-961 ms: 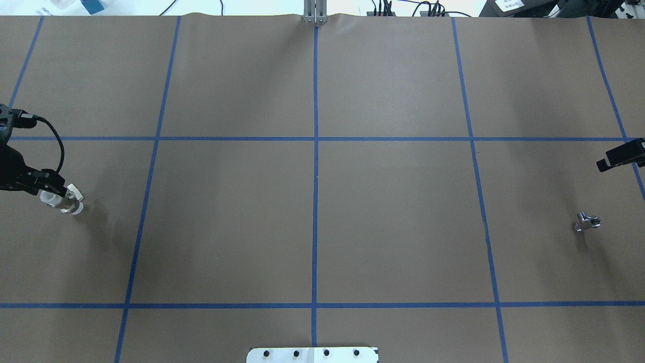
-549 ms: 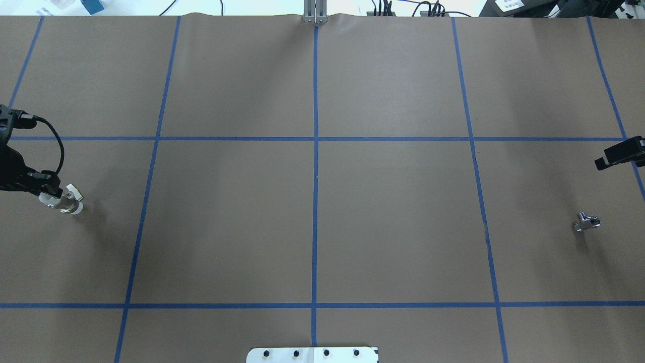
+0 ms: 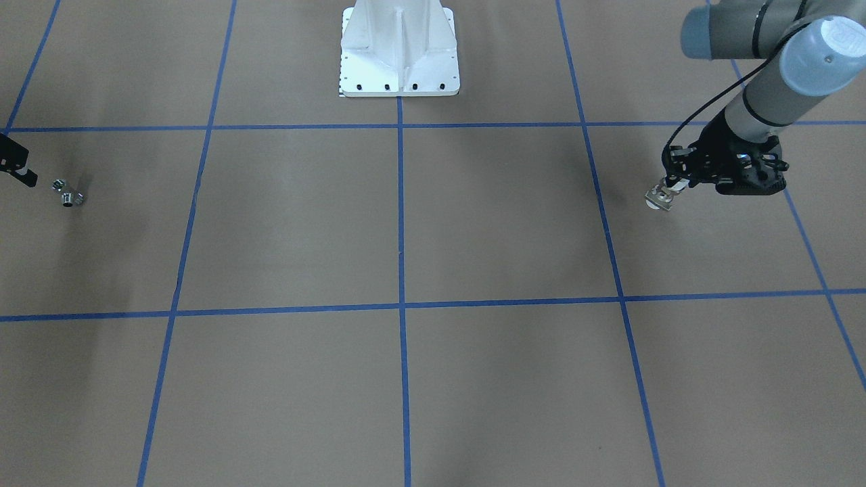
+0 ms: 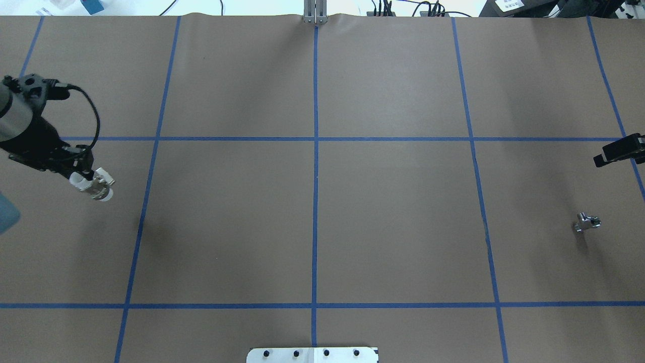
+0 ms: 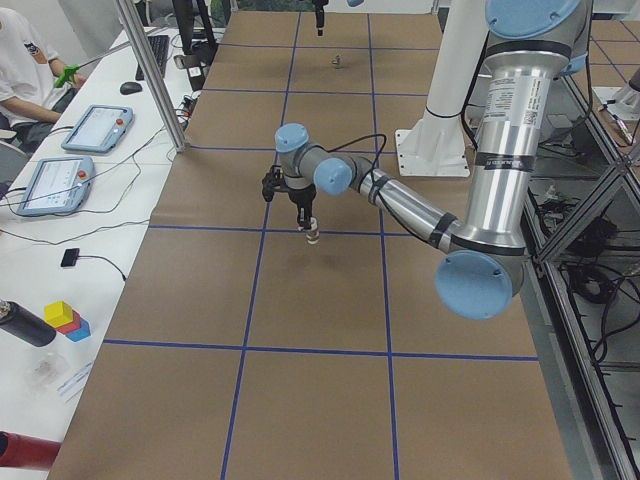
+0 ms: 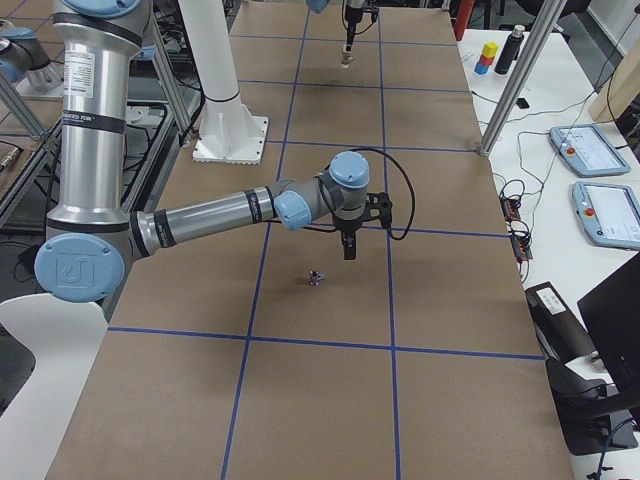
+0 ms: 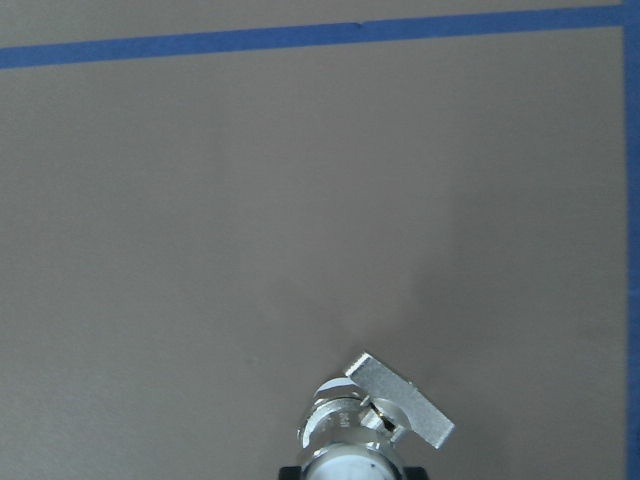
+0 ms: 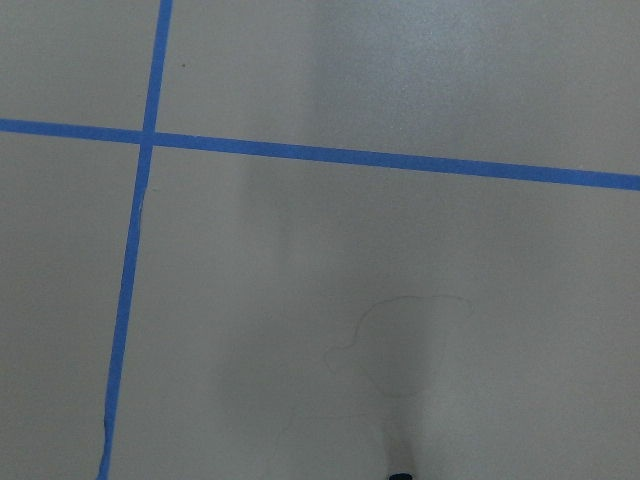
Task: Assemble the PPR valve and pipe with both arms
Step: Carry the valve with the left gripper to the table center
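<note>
Since half a second before, my left gripper [image 4: 79,176] had carried the valve [image 4: 95,187] up off the paper and inward, toward the table's middle, while the pipe [image 4: 586,222] had not shifted at all.

The valve was a short, stubby piece: smooth white plastic tube at each end, a shiny metal band around the middle, and a flat pale tab sticking out sideways. In the left wrist view the valve [image 7: 370,430] sat at the bottom edge, its round white end nearest the camera and the tab angled off to the right. It hung tilted in the air, with its soft shadow lying apart from it on the paper.

My left gripper's black fingers were clamped on one white end of the valve [image 3: 659,196], the other end pointing away from the wrist. The grey tube of my left arm [image 5: 400,200] reached out low behind it, a black cable looping over the wrist.

The pipe [image 3: 66,193] lay far across the table, small, chrome-bright and bent, resting on the paper by itself. My right gripper [image 4: 602,159] hung near it but apart from it, touching nothing; only a dark tip showed at the frame edge, and I could not tell how far its fingers stood open.

The table [image 4: 393,217] was covered in matte brown paper crossed by blue tape lines [image 4: 315,201].
</note>
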Controlling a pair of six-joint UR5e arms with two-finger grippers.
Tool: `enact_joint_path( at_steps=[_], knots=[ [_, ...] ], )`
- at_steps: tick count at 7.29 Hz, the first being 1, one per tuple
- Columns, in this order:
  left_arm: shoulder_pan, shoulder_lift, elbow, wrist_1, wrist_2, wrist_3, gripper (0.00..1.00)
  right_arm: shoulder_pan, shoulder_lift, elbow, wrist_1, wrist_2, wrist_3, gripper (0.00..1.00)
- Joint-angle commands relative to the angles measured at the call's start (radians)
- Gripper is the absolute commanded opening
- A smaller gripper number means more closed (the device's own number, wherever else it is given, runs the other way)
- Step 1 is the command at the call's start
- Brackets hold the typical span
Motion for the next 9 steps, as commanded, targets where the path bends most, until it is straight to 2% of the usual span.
enact_joint_path(
  at_steps=[1,2,3,4,5,7,8,9],
  knots=[
    [0.115,-0.220,-0.005,0.084,0.005,-0.284,0.00,-0.001,-0.001,-0.003,0.000,-0.003,0.000,1.00],
    [0.168,-0.345,0.045,0.148,0.045,-0.384,0.00,-0.003,-0.001,-0.001,0.000,-0.020,-0.001,1.00],
    [0.196,-0.507,0.144,0.211,0.098,-0.408,0.00,-0.004,-0.001,-0.003,0.000,-0.026,0.000,1.00],
    [0.226,-0.587,0.230,0.197,0.117,-0.488,0.00,-0.004,-0.001,-0.003,0.000,-0.026,-0.001,1.00],
    [0.240,-0.674,0.333,0.156,0.158,-0.500,0.00,-0.004,-0.002,-0.003,0.000,-0.026,-0.001,1.00],
    [0.273,-0.854,0.644,-0.006,0.165,-0.598,0.00,-0.004,-0.002,-0.003,0.000,-0.026,0.000,1.00],
    [0.297,-0.895,0.736,-0.063,0.166,-0.603,0.00,-0.004,-0.002,-0.001,0.000,-0.026,0.000,1.00],
    [0.303,-0.911,0.758,-0.082,0.168,-0.609,0.00,-0.004,-0.002,-0.001,0.000,-0.026,0.000,1.00]
  ],
)
